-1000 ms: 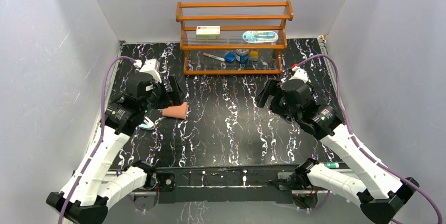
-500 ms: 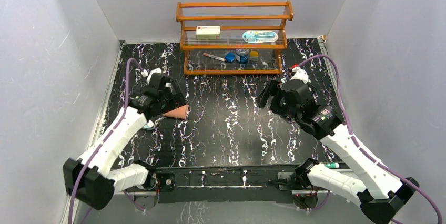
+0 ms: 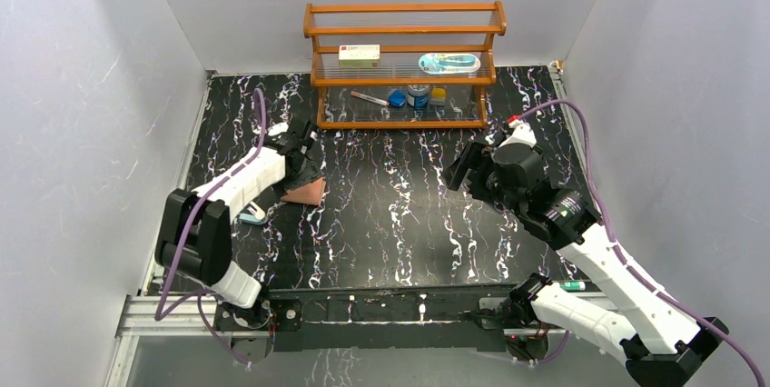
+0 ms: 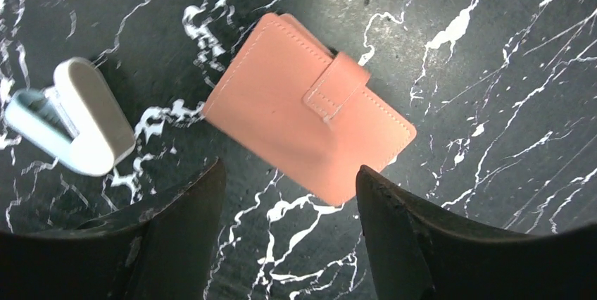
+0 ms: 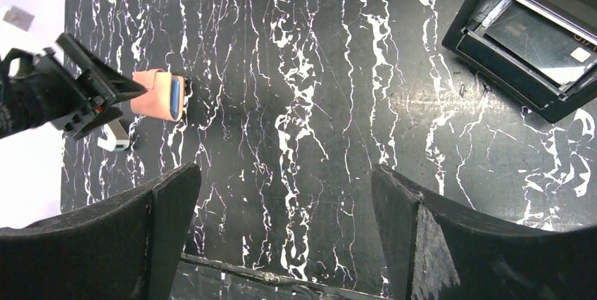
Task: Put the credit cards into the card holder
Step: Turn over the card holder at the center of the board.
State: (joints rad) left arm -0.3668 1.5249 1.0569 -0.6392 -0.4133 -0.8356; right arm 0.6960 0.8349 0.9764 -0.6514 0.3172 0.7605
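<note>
Hovering low over the black marbled desk (image 3: 399, 223), the left hand (image 4: 290, 173) is released, its two fingers spread with nothing clamped between them. The card holder (image 4: 303, 131) lies flat on the desk right below, folded shut with its snap tab (image 4: 336, 85) across the top face. In the left wrist view its near corner sits in the gap between the fingers, touching neither. A small white and pale blue object (image 4: 77, 120) rests on the desk just beside the holder.

The right hand (image 5: 285, 172) hangs above the desk well apart from the holder, released too, fingers wide. Near it stands a black tray (image 5: 464, 29), with the credit cards (image 5: 545, 43) lying inside. A wooden shelf (image 3: 404, 64) stands at the far edge.
</note>
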